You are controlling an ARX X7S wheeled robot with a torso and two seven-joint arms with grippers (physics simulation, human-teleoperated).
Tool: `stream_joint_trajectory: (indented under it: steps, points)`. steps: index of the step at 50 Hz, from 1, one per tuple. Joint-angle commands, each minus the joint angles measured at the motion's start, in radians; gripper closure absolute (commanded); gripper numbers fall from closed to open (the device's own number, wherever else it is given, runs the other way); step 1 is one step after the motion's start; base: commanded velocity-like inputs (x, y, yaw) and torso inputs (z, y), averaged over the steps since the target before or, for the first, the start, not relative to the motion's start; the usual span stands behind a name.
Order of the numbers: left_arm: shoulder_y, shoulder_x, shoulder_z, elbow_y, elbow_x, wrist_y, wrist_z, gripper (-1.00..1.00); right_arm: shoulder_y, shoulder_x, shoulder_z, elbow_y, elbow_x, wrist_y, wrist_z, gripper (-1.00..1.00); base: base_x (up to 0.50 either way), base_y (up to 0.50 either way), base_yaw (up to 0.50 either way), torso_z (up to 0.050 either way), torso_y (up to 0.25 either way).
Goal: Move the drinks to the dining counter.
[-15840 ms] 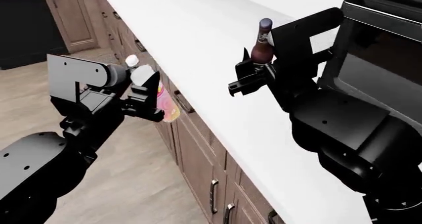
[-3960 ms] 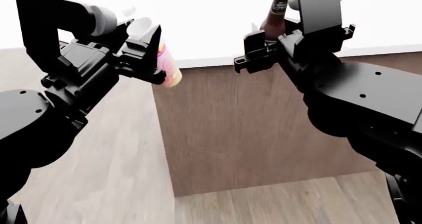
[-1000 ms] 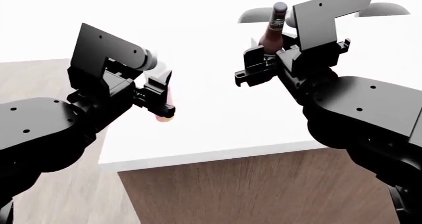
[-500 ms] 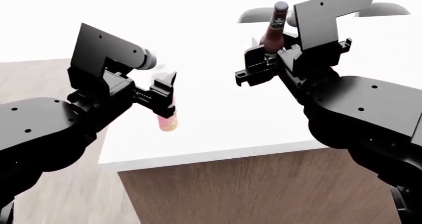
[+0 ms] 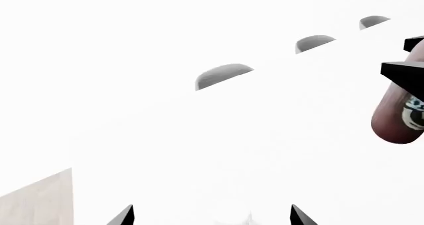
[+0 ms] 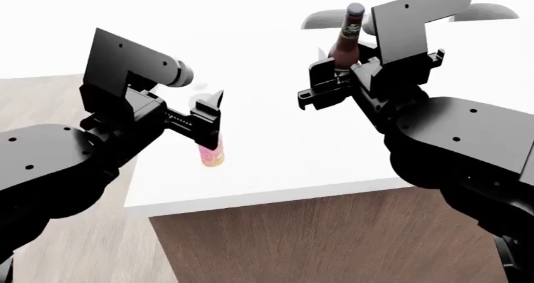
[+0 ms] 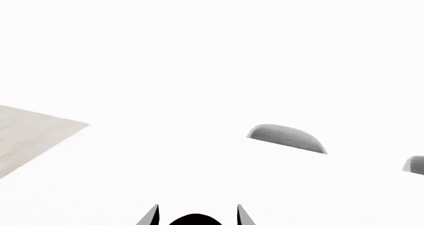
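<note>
- White and flat, the dining counter's surface (image 6: 317, 145) now lies under both arms in the head view, with brown wood panelling showing below its near edge.
- The left end effector (image 6: 209, 130) sits above the pink-and-yellow bottle (image 6: 212, 156), which stands near the surface's near-left corner. Its fingers appear spread to either side of the bottle's top, so it reads as released — though the head view does not show a clear gap, so contact cannot be ruled out.
- The left wrist view shows two dark fingertips (image 5: 123, 216) set well apart on either side of the white cap, which fits an opened grip.
- The right end effector (image 6: 338, 77) is clenched on the brown beer bottle (image 6: 344, 42), held upright above the surface toward its far right side, well apart from the other bottle.
- Judged step: clear the left arm, then set the beer bottle down.
- To do it well, the left arm should lift straight up until the fingers are past the white cap before moving sideways — a sideways drag could tip a slim bottle standing this close to the edge.
- The right arm should lower the beer bottle vertically, keeping it upright, and let go only once the base seems to rest on the surface.
- A spot well in from the edges looks safest.
</note>
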Motion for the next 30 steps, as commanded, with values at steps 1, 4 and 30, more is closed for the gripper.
stream_joint_trajectory:
  steps: [1,4,30]
  points:
    - [0.008,-0.001,-0.044,0.006,-0.052,0.015,0.002,-1.0,0.002,-0.001,0.001,0.0,-0.012,0.002,-0.006,1.0,0.0,0.0,0.0,0.0,0.0]
    - [0.009,-0.001,-0.084,0.023,-0.095,0.023,-0.012,-1.0,-0.01,-0.007,0.01,0.021,0.001,-0.004,-0.01,1.0,0.0,0.0,0.0,0.0,0.0]
    - [-0.036,-0.009,-0.176,0.102,-0.316,-0.009,-0.134,-1.0,-0.057,-0.054,-0.038,0.178,0.034,0.038,-0.039,1.0,0.0,0.0,0.0,0.0,0.0]
